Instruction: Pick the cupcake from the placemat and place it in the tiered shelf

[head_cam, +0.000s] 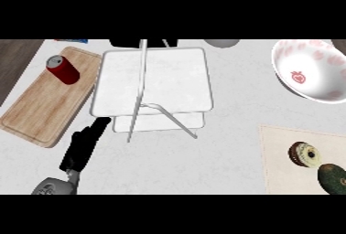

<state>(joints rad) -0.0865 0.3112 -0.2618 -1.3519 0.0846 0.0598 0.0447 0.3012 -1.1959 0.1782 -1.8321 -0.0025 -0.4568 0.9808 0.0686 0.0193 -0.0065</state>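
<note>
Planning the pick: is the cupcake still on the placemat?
Yes: the cupcake lies on the beige placemat, beside an avocado; no hand touches it.

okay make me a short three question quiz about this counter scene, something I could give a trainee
1. True or false: the red can lies on the wooden cutting board.
2. Which thing is on the placemat next to the cupcake? A) a banana B) an avocado C) a spoon
3. Which hand shows in the head view, and is it holding anything?

Key
1. True.
2. B.
3. Only the left hand, at the lower left in front of the tiered shelf; its fingers are straight and it holds nothing. The cupcake is not yet picked up.
</note>
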